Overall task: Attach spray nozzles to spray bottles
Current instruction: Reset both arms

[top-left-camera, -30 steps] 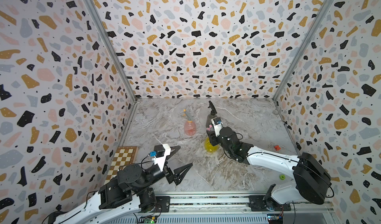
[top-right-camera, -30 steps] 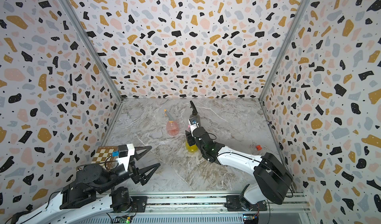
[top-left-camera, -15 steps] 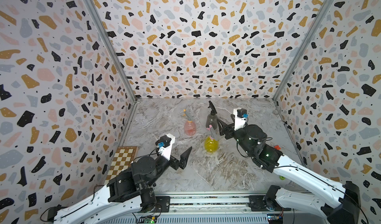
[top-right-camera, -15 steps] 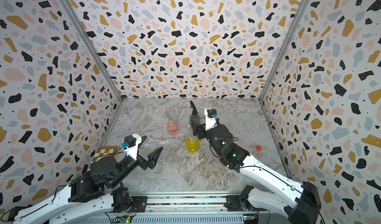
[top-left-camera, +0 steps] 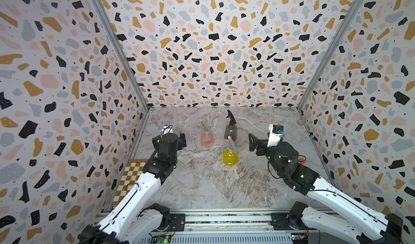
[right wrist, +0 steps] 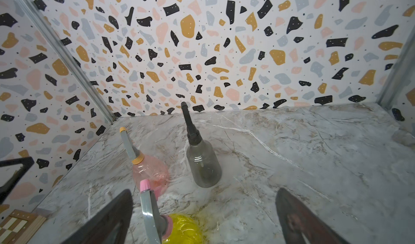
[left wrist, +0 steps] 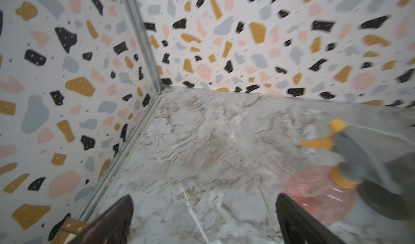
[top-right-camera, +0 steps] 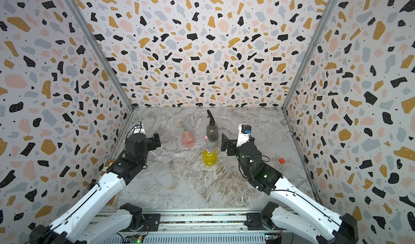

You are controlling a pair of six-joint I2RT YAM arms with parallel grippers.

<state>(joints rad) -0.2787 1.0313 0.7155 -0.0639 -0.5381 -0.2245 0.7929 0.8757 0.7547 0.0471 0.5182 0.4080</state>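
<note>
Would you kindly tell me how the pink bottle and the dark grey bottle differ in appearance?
Colour: the pink bottle is translucent pink, while the dark grey bottle is smoky grey.
Shape: the pink bottle is rounded, and the dark grey bottle is a straighter cylinder.
Head: the pink bottle carries a grey-and-orange nozzle, and the dark grey bottle carries an all-black nozzle.
Both stand upright, each with its nozzle on its neck.

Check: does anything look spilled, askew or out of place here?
Nothing is tipped: the pink bottle, dark grey bottle and yellow bottle stand upright. A yellowish patch on the table at the yellow bottle's base could be a spill or light through the plastic; unclear. A small red-orange piece lies loose beside the right arm.
</note>
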